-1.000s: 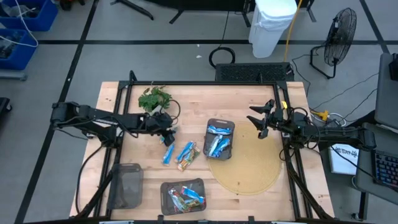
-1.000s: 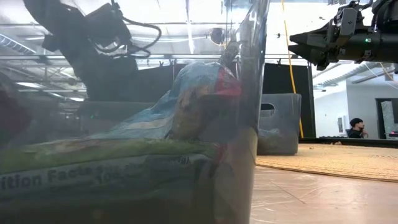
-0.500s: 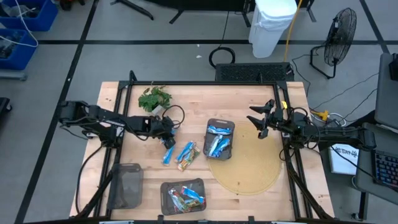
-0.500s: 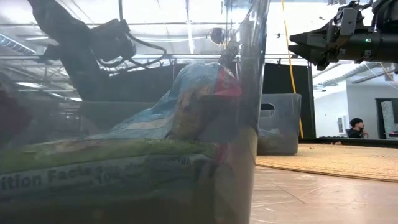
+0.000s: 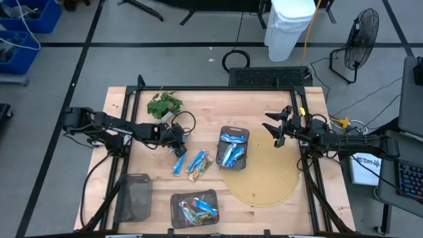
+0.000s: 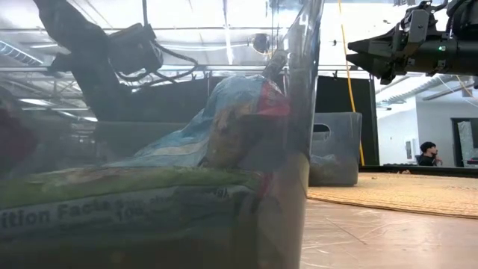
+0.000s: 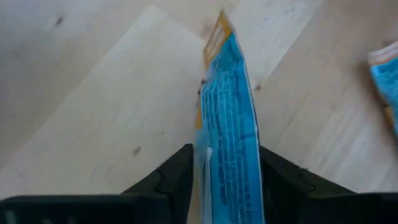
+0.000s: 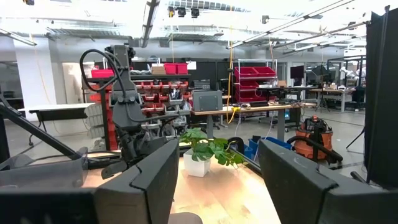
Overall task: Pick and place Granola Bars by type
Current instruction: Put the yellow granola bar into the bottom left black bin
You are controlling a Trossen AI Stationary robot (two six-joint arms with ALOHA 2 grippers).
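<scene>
A blue granola bar (image 7: 227, 124) lies on the wood table and shows in the high view as the blue bar (image 5: 178, 164). My left gripper (image 5: 177, 147) is down at its far end and closing on it. Beside it lie a second blue bar (image 5: 196, 160) and a brown bar (image 5: 202, 170), flat on the table. A dark mesh tray (image 5: 232, 147) holds blue bars, and another tray (image 5: 195, 207) holds mixed bars. My right gripper (image 5: 279, 129) waits open above the table's right side, with nothing between its fingers (image 8: 155, 180). My left gripper is closing on the blue bar's two long edges with its two fingers (image 7: 177, 180), at the bar's end (image 7: 229, 186) toward the table's far edge. The fingers slant down from the far left and lie along the bar. The bar's other end (image 7: 217, 31) is on the table.
An empty mesh tray (image 5: 135, 196) sits at the near left. A green plant sprig (image 5: 164, 104) lies at the far left. A round tan mat (image 5: 264, 178) covers the right part of the table. In the low view a tray wall (image 6: 299, 149) fills the foreground.
My left gripper has sunk toward the table onto the far end of the blue bar and tipped further down. The bars lie where they were. My right arm has kept still.
</scene>
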